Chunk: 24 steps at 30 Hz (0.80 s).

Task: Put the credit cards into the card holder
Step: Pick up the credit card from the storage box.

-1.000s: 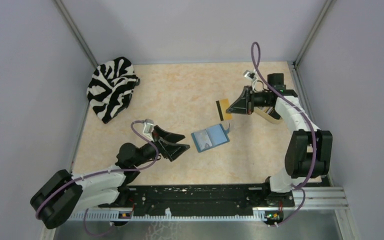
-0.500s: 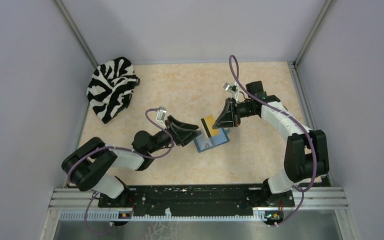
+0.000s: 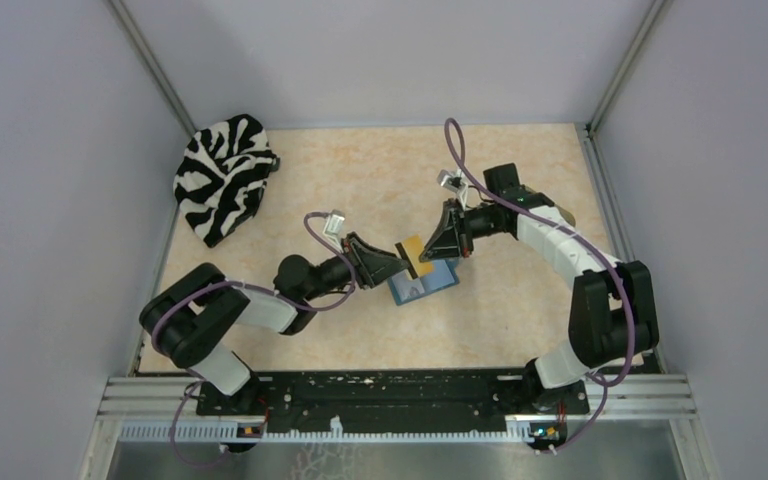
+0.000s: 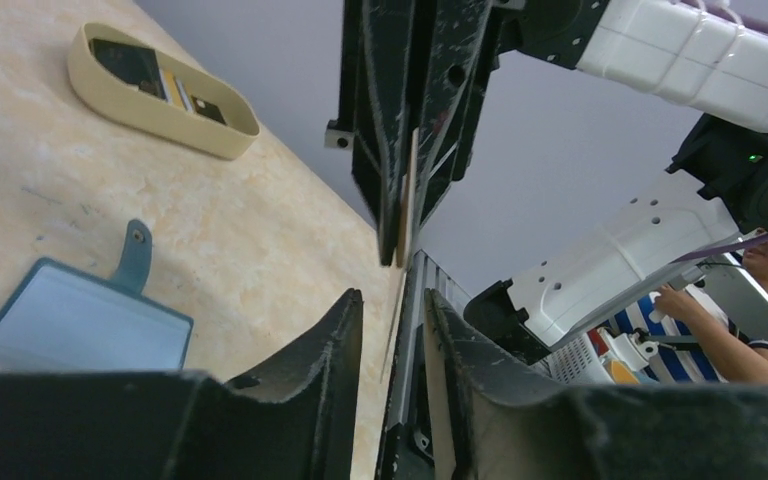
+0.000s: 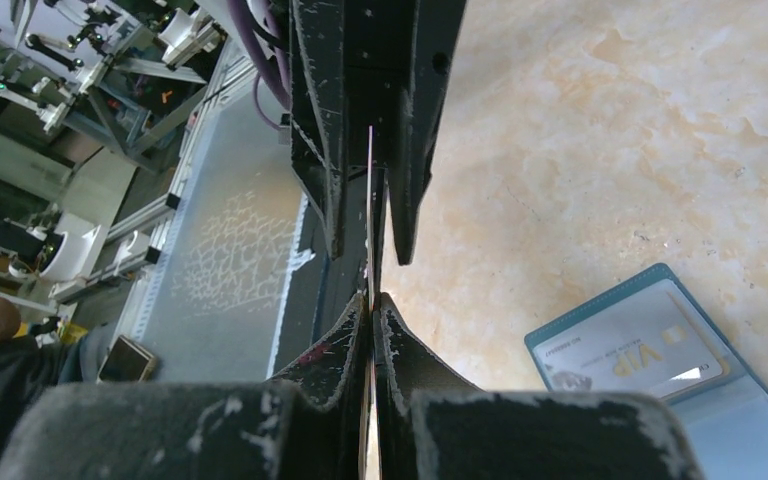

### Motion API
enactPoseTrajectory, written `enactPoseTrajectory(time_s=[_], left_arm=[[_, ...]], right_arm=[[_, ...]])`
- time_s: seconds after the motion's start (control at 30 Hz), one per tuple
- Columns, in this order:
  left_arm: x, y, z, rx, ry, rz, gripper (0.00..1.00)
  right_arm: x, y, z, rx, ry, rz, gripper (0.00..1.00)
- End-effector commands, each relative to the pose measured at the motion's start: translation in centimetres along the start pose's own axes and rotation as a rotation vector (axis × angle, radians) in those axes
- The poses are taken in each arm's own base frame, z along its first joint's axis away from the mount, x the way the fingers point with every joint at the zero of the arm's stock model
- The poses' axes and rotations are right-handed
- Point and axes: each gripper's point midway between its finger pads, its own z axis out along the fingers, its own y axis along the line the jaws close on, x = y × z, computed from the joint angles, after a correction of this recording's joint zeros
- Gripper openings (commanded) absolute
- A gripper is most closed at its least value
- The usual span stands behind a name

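My right gripper is shut on a tan-orange credit card with a dark stripe and holds it roughly flat above the table. In the right wrist view the card shows as a thin line pinched at the gripper. My left gripper faces it from the left. Its jaws straddle the card's free edge, with a slim gap on each side. The teal card holder lies open just below them, with a pale VIP card in a pocket.
A beige oval tray holding more cards sits at the far right, mostly hidden under the right arm in the top view. A zebra-striped cloth lies in the back left corner. Grey walls border the table.
My right gripper carried the card left and nearer, over the card holder. My left arm reached right to meet it, and its jaws narrowed around the card's edge.
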Motion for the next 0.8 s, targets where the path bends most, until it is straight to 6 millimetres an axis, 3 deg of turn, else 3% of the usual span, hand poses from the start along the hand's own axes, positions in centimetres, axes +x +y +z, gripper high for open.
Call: enactPoseTrajectory(time_s=[0.0, 0.07, 0.17, 0.27, 0.43, 0.77], left_arm=[[-2.0, -3.0, 1.0, 0.113, -0.021, 0.082, 0.29], [-1.7, -2.7, 1.0, 0.097, -0.005, 0.085, 0.21], [-1.7, -2.7, 0.9, 0.095, -0.006, 0.095, 0.17], [-1.6, -2.8, 0.8, 0.098, 0.006, 0.105, 0.18], [-0.9, -2.8, 0.6, 0.095, 0.065, 0.155, 0.3], [0.0, -2.6, 0.2, 0.078, 0.134, 0.186, 0.19]], right_arm=[[-0.4, 0.3, 0.4, 0.006, 0.013, -0.062, 0.0], [-0.3, 0.3, 0.5, 0.004, 0.017, -0.061, 0.0], [-0.1, 0.2, 0.7, 0.007, 0.026, -0.062, 0.0], [-0.1, 0.3, 0.8, 0.008, 0.036, -0.072, 0.0], [0.3, 0.4, 0.9, 0.017, 0.067, -0.092, 0.0], [0.3, 0.7, 1.1, 0.005, 0.071, -0.093, 0.0]])
